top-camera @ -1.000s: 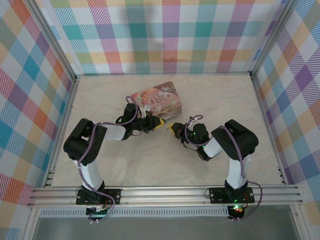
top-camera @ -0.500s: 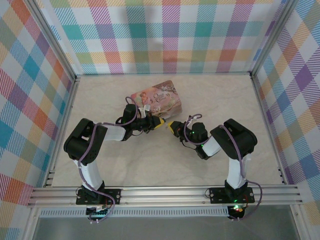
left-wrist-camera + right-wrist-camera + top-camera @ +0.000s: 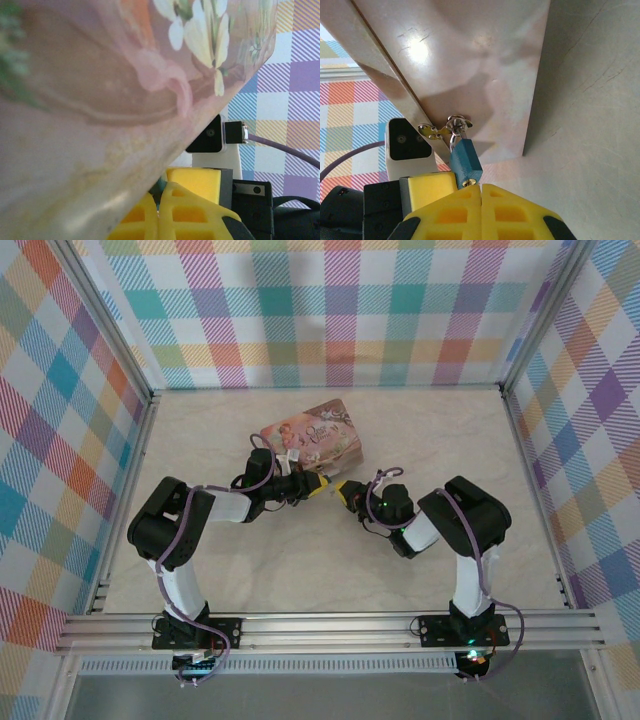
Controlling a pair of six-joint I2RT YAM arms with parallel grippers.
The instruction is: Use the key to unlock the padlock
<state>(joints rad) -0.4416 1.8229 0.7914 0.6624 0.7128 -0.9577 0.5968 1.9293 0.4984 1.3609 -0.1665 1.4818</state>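
Boxy teal metal padlock (image 3: 465,164) hangs off glossy pink rectangular tin (image 3: 470,60); right hand (image 3: 481,200) pinched closed beneath, left hand (image 3: 160,215) likewise.

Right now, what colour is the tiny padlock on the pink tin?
Teal-blue padlock, best in right wrist view.

The tin (image 3: 312,437) was pink, painted with white flowers and touches of orange. The padlock (image 3: 466,165) was teal with a silver shackle. The left gripper (image 3: 159,200) and right gripper (image 3: 481,192) were yellow on black. The walls (image 3: 340,310) wore pastel plaid, the table (image 3: 420,430) was cream marble, and the cable (image 3: 280,147) was purple.
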